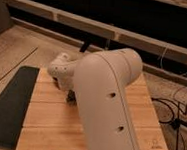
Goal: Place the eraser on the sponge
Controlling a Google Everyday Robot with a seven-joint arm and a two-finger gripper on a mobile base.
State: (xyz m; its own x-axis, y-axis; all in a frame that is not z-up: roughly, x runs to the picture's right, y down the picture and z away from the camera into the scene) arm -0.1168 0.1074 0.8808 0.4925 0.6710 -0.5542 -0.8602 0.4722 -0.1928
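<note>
The arm (pixel 107 98), a thick white shell, comes in over the near right corner of the worktop (pixel 47 122) (pale wooden slats). It runs up across the middle and bends toward the far left corner. There it ends in a rounded wrist (pixel 61 68) that sits above the boards just inside the far edge.

Under that wrist a small dark piece shows, which is the gripper (pixel 70 97). It points down at the left-centre of the worktop, nearer the far edge than the near one. The arm's bulk covers most of it, so I cannot tell whether it is released, clenched or grasping anything. I also cannot tell whether it touches the wood or hangs just above.

Neither the sponge nor the eraser shows. The arm hides the whole middle of the worktop, and only bare slats can be seen on the left, on the right and along the near edge.

A dark mat (pixel 9 101) lies flat along the left edge, reaching from near the far left corner toward the near one. Beyond the right edge, black cables (pixel 176 111) loop over the floor (one thin white lead climbs to a plug higher up). Behind the far edge a long pale rail (pixel 67 19) crosses the view against a dark background.
</note>
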